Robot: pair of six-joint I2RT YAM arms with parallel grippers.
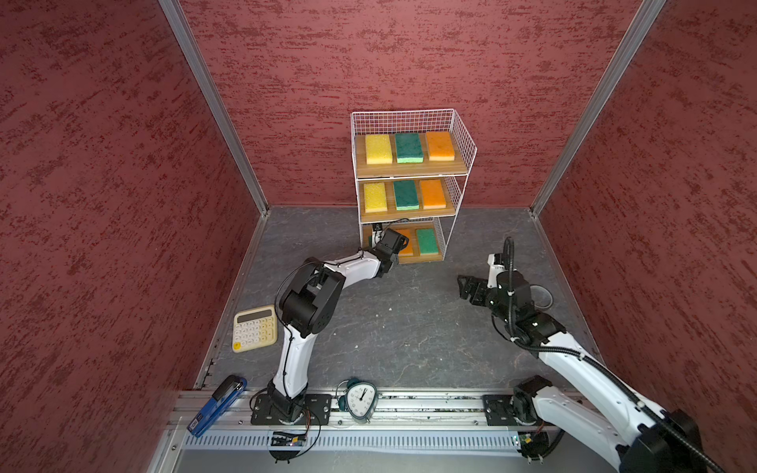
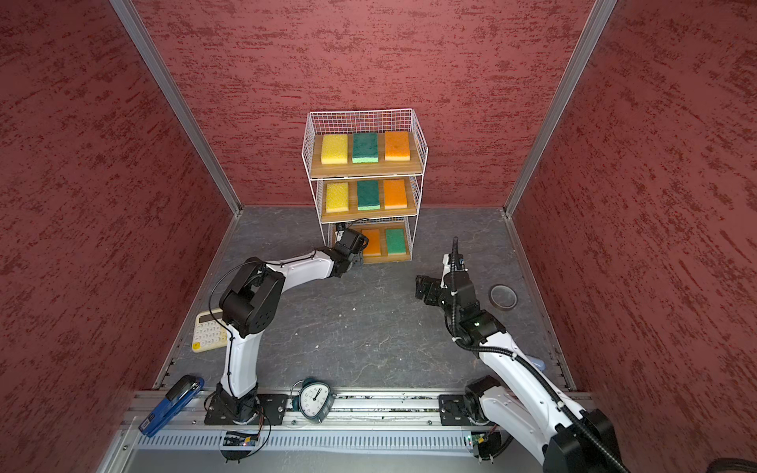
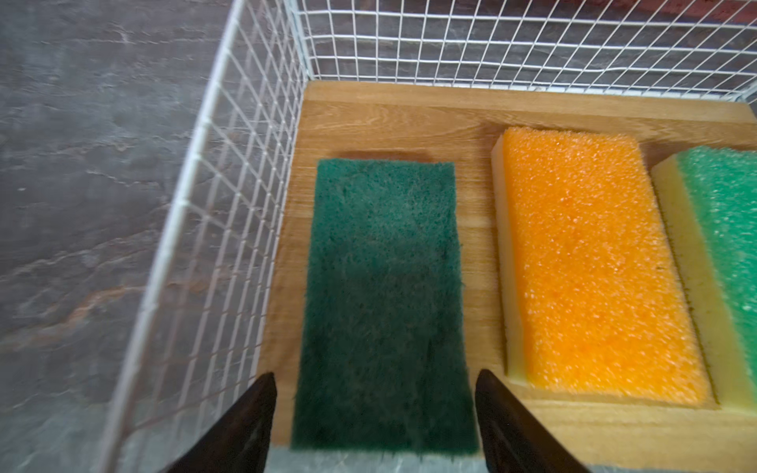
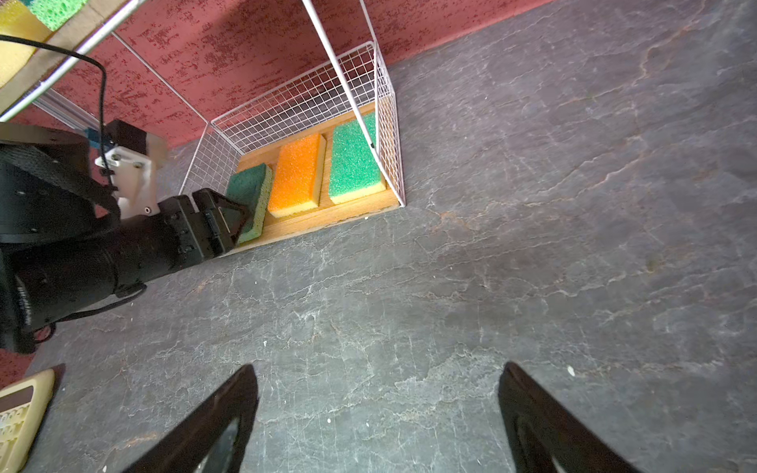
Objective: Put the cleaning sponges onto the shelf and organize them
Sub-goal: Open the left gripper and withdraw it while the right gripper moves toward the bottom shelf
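Note:
The shelf (image 1: 411, 169) stands at the back wall, with a yellow (image 1: 378, 149), a green (image 1: 409, 147) and an orange sponge (image 1: 440, 145) on its top board and a like row on the middle board. My left gripper (image 3: 375, 373) is open at the bottom board. Its fingers flank the near end of a dark green sponge (image 3: 381, 286) lying flat there, with a gap on each side. Beside it lie an orange sponge (image 3: 590, 262) and a light green one (image 3: 721, 229). My right gripper (image 4: 379, 367) hangs open and empty over bare floor, right of the shelf.
A cream calculator (image 1: 254, 328) lies at the left edge. A blue stapler (image 1: 217, 405) and a small clock (image 1: 360, 399) sit on the front rail. A tape ring (image 2: 503, 296) lies behind the right arm. Red walls close in three sides.

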